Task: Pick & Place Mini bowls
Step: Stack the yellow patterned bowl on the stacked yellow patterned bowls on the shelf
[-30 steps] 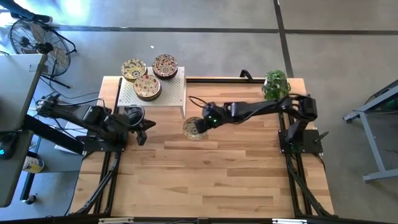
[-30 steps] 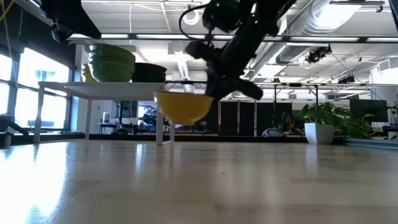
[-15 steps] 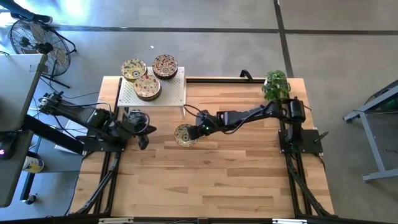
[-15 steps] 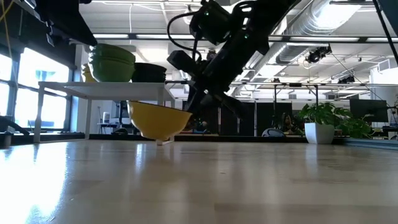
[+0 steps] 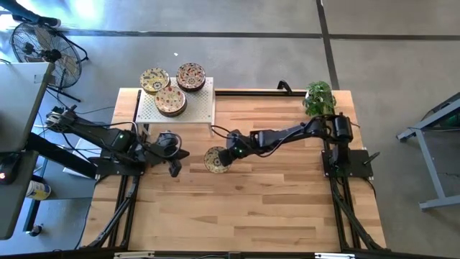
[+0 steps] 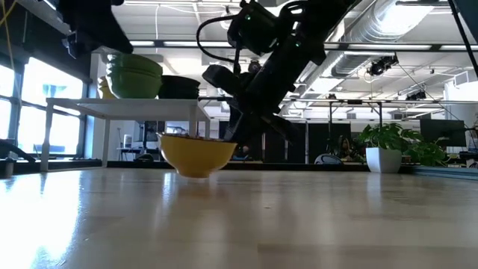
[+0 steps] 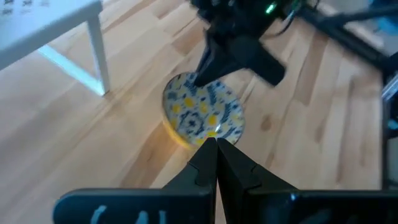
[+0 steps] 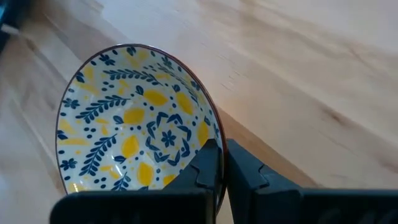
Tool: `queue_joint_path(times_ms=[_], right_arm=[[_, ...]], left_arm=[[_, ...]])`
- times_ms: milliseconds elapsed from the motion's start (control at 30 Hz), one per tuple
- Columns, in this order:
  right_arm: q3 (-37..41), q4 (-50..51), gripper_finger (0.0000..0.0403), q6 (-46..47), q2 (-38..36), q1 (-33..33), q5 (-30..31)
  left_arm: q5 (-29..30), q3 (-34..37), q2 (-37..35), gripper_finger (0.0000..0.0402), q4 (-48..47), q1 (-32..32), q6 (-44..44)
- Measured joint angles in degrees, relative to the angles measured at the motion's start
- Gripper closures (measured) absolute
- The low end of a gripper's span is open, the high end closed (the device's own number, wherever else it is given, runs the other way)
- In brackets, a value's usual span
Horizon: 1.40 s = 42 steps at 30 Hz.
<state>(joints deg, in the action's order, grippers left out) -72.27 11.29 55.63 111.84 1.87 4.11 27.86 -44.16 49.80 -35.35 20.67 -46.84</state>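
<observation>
A mini bowl (image 5: 215,159), yellow outside and cream inside with yellow lemons and blue leaves (image 8: 134,140), stands on its foot on the wooden table, near the middle. My right gripper (image 8: 221,146) is shut on its rim, reaching in from the table's right. My left gripper (image 5: 177,156) hangs shut and holding nothing just left of the bowl, pointing at it (image 7: 202,115). Three stacks of patterned bowls (image 5: 171,101) sit on the white perforated rack (image 5: 195,109) at the far left. My right gripper pinches the bowl's rim (image 8: 214,134) on the side toward the table's right, one finger (image 8: 207,169) inside the bowl and the other (image 8: 247,175) outside. The fingers slant down from the right. The bowl sits level with its foot (image 6: 196,173) on the table.
The rack stands on thin white legs (image 7: 96,53) just beyond the bowl. A potted plant (image 5: 319,98) stands at the table's far right corner. Bare wood stretches toward the near edge (image 5: 237,223).
My right gripper has come down and toward the table's left and near edge with the bowl. The bowl hung clear, then tilted, and now stands level on the table. My left gripper has moved right, toward the bowl, and stayed shut.
</observation>
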Motion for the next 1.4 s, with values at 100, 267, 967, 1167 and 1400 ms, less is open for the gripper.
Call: queue_joint_path(times_ms=[100,267,967,1167,1400], right_arm=[[0.0,-0.57,0.0394,-2.15,0.01,0.13,-1.07],[0.0,0.05,0.039,-6.57,0.01,0.04,-2.03],[-0.04,1.45,0.0242,-30.76,-10.9,0.2,-3.84],[-0.03,4.89,0.0341,-38.17,-12.09,0.87,-4.08],[11.18,-9.97,0.0385,-38.14,-15.85,1.6,-6.94]], left_arm=[[0.46,-0.07,2.0,0.0402,2.91,0.0,-0.9],[0.79,-0.04,5.11,0.0402,6.29,0.0,-3.99],[-1.09,-2.43,12.35,0.0402,11.6,-0.01,-4.22],[-6.82,-2.48,12.8,0.0402,12.01,0.0,-3.18],[-11.36,-5.15,18.83,0.0402,12.63,-0.02,-1.81]])
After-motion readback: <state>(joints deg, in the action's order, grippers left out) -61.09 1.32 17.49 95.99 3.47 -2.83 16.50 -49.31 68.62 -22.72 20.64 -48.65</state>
